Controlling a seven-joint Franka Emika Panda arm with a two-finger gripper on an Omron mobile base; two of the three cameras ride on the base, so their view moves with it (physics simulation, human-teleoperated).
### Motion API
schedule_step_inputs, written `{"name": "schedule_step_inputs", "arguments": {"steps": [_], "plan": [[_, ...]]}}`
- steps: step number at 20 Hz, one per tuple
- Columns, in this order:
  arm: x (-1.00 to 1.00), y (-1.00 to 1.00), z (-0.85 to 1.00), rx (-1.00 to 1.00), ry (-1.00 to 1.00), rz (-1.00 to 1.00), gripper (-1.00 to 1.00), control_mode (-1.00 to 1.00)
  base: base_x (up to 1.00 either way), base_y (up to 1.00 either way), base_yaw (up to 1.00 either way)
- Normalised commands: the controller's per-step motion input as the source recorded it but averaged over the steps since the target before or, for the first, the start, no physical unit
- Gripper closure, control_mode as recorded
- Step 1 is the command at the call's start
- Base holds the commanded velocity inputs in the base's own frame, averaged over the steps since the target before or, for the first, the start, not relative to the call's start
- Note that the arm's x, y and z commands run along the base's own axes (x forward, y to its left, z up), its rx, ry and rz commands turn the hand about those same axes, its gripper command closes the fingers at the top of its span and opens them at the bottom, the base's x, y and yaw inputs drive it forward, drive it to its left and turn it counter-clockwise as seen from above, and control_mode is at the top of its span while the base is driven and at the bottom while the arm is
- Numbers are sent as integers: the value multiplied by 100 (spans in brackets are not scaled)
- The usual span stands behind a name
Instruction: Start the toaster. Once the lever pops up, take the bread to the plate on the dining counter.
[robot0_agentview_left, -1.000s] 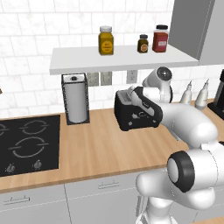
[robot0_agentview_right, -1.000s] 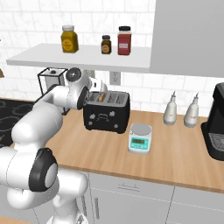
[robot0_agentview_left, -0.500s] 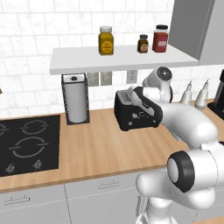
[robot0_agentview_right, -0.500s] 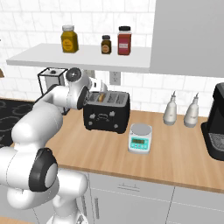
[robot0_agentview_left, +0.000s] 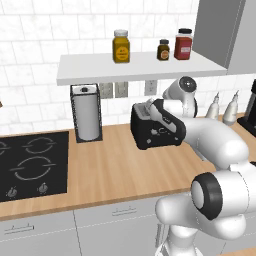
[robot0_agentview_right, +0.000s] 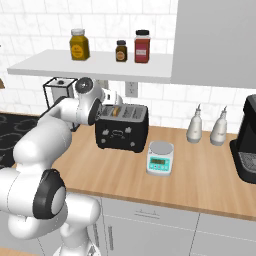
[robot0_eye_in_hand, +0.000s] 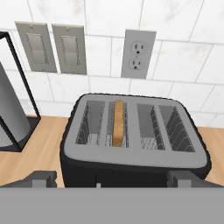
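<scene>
Bread (robot0_eye_in_hand: 117, 124) stands on edge in a slot of the toaster (robot0_eye_in_hand: 131, 148) (near the wall); gripper (robot0_eye_in_hand: 111, 177) hangs above it, jaws wide, holding nothing.

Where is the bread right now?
The bread stands on edge in a toaster slot, second from the left in the hand view. The toaster sits on the wood counter below the wall outlet, between the paper towel roll and the small scale.

Toaster (robot0_eye_in_hand: 131, 168) matt black, wire slots; counter (robot0_agentview_left: 115, 170) smooth light wood.
</scene>
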Motion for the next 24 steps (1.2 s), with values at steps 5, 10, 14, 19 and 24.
{"name": "schedule_step_inputs", "arguments": {"steps": [5, 10, 14, 19, 24], "plan": [[0, 0, 0, 0, 0, 0, -100, -100, 0, 0, 0], [0, 0, 0, 0, 0, 0, -100, -100, 0, 0, 0], [0, 0, 0, 0, 0, 0, -100, -100, 0, 0, 0], [-7, -2, -13, 0, 1, 0, -100, -100, 0, 0, 0], [-5, -10, -24, 0, 8, 0, -100, -100, 0, 0, 0]]}}
